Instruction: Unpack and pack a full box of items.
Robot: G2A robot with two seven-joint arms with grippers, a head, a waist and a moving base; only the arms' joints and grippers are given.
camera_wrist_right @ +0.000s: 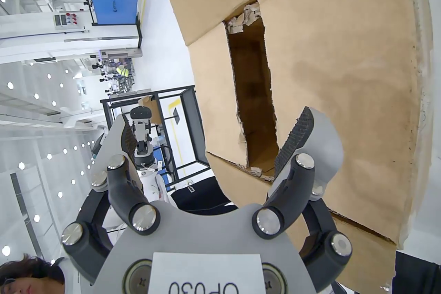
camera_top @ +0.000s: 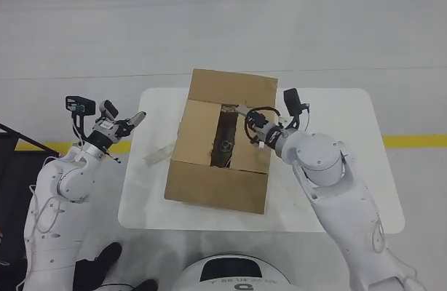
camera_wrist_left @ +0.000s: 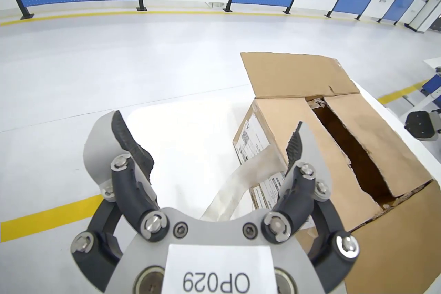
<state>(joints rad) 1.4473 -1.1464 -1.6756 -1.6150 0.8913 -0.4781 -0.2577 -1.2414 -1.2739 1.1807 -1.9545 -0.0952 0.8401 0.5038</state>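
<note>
Cardboard box (camera_top: 216, 188): centre-left on white table (camera_top: 340, 145), top flaps parted by a gap; printed shipping label (camera_wrist_left: 248, 137) on its 9 o'clock side.
Left gripper (camera_top: 127, 115): raised at 9 o'clock of the box, off the table edge; fingers spread, empty.
Right gripper (camera_top: 245, 122): arm enters from 4 o'clock, poised over the flap gap; fingers spread, holding nothing.

Matt brown cardboard on the box (camera_top: 216, 185), frayed and rough along the torn flap edges. Smooth printed paper for the label (camera_wrist_left: 248, 137) on its side; crinkled whitish tape strip (camera_wrist_left: 237, 181) near it. Smooth white counter (camera_top: 340, 116). Satin grey metal fingers (camera_wrist_left: 96, 143) with black, finely ribbed pads (camera_wrist_left: 131, 143), shiny steel screws (camera_wrist_left: 119, 163), matt black plastic links (camera_wrist_left: 132, 185).
</note>
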